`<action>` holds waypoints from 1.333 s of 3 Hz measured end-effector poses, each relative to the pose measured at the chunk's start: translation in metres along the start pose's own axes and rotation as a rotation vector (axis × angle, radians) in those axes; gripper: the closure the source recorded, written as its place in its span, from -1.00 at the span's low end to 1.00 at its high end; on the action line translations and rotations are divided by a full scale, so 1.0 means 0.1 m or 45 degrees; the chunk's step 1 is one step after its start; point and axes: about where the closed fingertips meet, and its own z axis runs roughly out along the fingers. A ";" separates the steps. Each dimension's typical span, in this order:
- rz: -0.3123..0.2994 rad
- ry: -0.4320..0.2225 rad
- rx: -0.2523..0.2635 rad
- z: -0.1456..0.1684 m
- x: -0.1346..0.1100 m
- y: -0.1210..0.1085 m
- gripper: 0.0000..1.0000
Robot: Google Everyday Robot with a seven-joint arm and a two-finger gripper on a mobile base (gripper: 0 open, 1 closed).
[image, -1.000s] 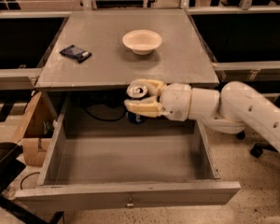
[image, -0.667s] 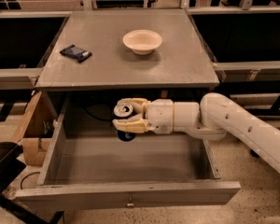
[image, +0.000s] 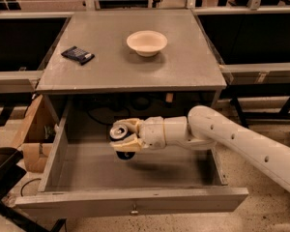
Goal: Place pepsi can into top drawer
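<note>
The pepsi can (image: 120, 133), dark blue with a silver top and pull tab, is held upright in my gripper (image: 125, 137) inside the open top drawer (image: 130, 197). The cream fingers (image: 128, 144) are closed around the can's sides. The can's base hangs just above the drawer floor, left of centre. My white arm reaches in from the right over the drawer's right wall. The drawer is pulled fully out, and its front panel has a small metal knob (image: 134, 210).
On the grey cabinet top (image: 183, 62) sit a cream bowl (image: 146, 42) and a flat dark blue packet (image: 78, 54). A cardboard box (image: 33, 139) stands left of the drawer. Dark cables lie at the drawer's back. Black shelving flanks both sides.
My gripper has carried the can leftward and lower into the drawer, from the back right toward the left of centre. Bowl and packet have not moved.
</note>
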 end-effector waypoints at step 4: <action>-0.036 0.001 0.037 0.08 0.13 0.00 -0.47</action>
